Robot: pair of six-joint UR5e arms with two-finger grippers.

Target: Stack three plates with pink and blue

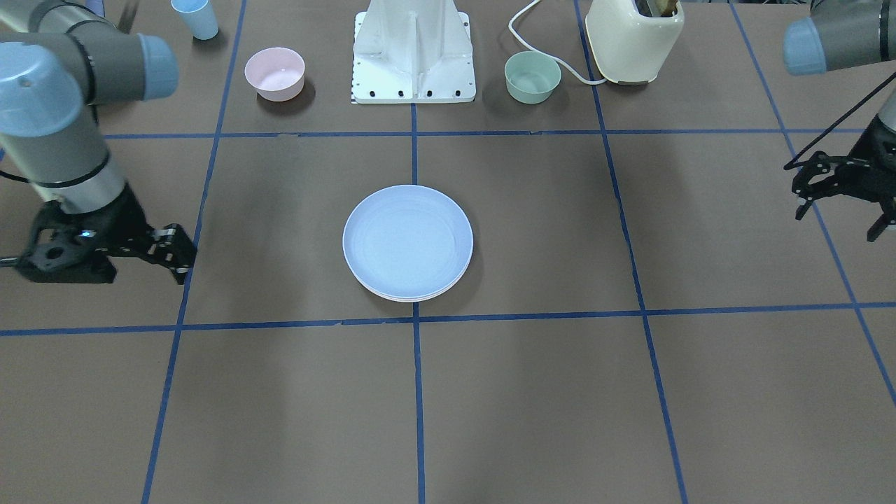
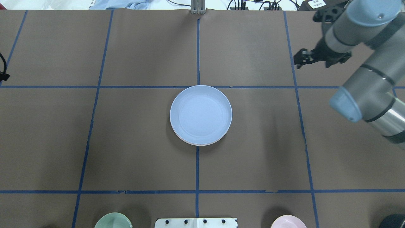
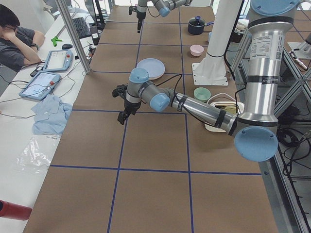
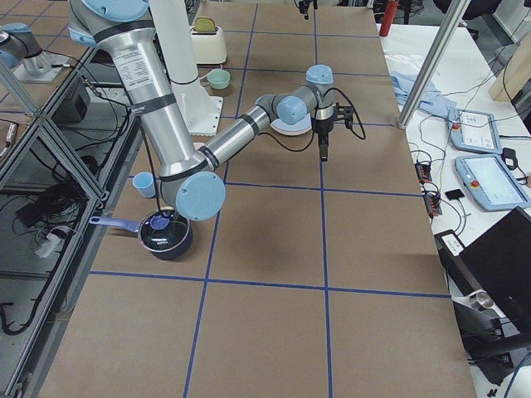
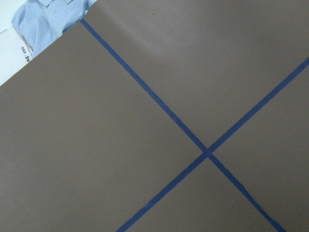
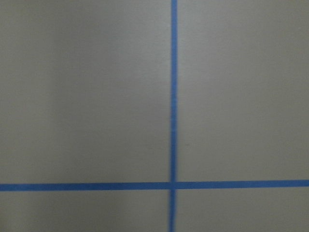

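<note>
The pale blue plate [image 1: 408, 241] lies on top of a stack at the table's middle, also seen from overhead [image 2: 201, 114]. Only thin pale rims [image 1: 420, 298] of the plates under it show, and I cannot tell their colours, so the pink and cream-white plates are hidden. My right gripper [image 1: 183, 269] hangs over bare table well off to the stack's side, fingers apart and empty; overhead it is at the right [image 2: 296, 61]. My left gripper [image 1: 840, 220] is open and empty, far off on the other side [image 3: 121, 104].
By the robot's base [image 1: 413, 56] stand a small pink bowl [image 1: 274, 73], a small green bowl [image 1: 533, 76], a blue cup [image 1: 196, 17] and a cream toaster [image 1: 633, 38] with its cord. A dark pot [image 4: 166, 236] sits off to the robot's right.
</note>
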